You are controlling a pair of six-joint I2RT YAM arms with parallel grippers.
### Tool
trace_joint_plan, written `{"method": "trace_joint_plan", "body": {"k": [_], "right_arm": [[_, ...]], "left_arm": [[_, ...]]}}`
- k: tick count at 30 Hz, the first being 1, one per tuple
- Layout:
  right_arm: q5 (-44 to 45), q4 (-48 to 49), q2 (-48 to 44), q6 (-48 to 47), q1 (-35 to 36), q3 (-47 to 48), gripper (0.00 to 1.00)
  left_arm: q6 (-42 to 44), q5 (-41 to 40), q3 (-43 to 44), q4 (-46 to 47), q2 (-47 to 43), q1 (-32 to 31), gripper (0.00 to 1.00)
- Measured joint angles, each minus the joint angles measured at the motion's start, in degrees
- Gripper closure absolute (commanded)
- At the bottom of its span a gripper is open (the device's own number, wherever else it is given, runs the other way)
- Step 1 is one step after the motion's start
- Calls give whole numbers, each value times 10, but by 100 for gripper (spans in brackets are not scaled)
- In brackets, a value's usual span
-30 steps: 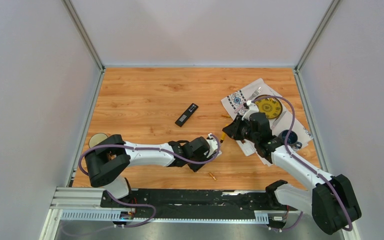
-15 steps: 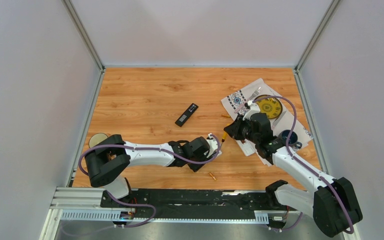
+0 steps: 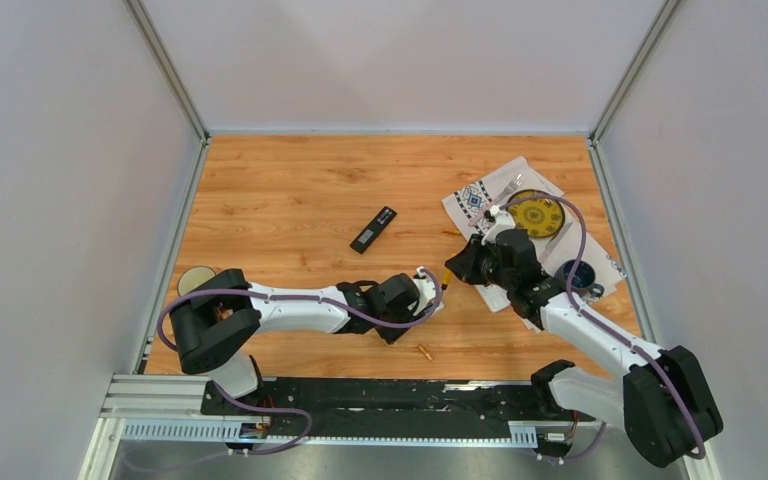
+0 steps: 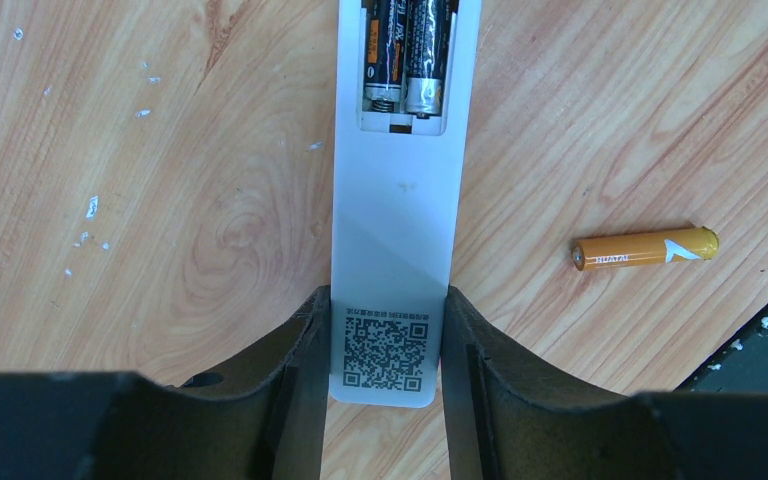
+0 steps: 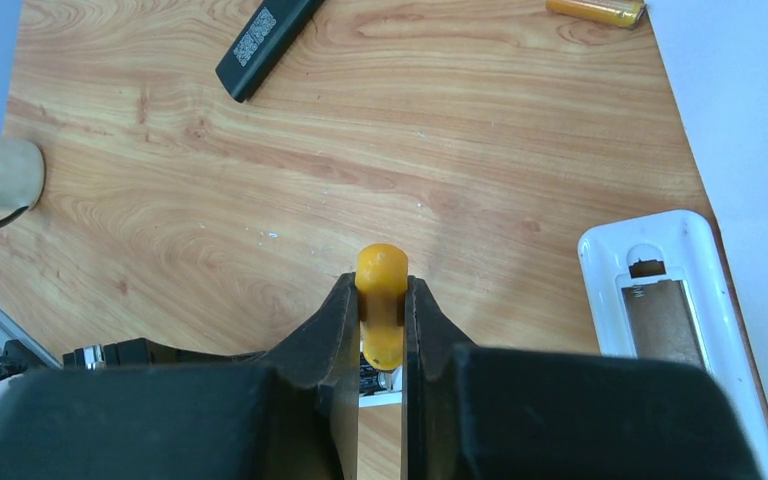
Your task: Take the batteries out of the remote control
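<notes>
Gripping white remote (image 4: pixel 397 220) in left hand (image 4: pixel 385 305), two batteries (image 4: pixel 407 55) inside, right hand (image 5: pixel 381 292) clamping yellow screwdriver (image 5: pixel 381 265)

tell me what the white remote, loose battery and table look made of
White remote: probably matte plastic, smooth moulded shell. Loose battery: metal cell in glossy orange wrap, silvery end cap showing. Table: wood or wood-look laminate, grain visible, faint sheen.

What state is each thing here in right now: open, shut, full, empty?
white remote: cover off, two batteries inside.
left gripper: shut on white remote.
right gripper: shut on screwdriver.
second remote: compartment open, empty.
orange battery: loose on table.
</notes>
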Motion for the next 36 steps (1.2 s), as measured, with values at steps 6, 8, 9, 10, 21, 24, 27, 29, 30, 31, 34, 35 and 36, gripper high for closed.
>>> {"method": "trace_joint_plan", "body": {"k": [6,8,9,10,21,24,27,29,30,31,34,35,36], "right_arm": [[1,11,9,1,4,-1,100],[1,19,12,2,5,-4,100],[1,25,12,3,5,-7,100],[1,31,13,4,5,-10,100],[-2,101,16,40,2,-42,100],[-7,110,15,50,0,-46,100],[-12,116,14,58,-1,-46,100],[-15,122,9,64,-2,-46,100],[-18,127,5,69,-3,-45,100],[-22,133,3,76,-4,-43,100],[-66,141,3,104,3,-34,100],[-78,142,4,110,6,-33,100],[-89,141,7,115,8,-33,100]], "left_arm": [[0,0,0,0,0,0,100],[0,0,0,0,0,0,100],[0,0,0,0,0,0,100],[0,0,0,0,0,0,100],[0,0,0,-1,0,0,100],[1,0,0,-3,0,0,100],[1,-2,0,-6,0,0,100],[1,-2,0,-6,0,0,100],[1,-2,0,-6,0,0,100],[1,-2,0,-7,0,0,100],[1,-2,0,-6,-1,0,100],[1,-2,0,-6,-1,0,100],[1,-2,0,-6,-1,0,100]]}}
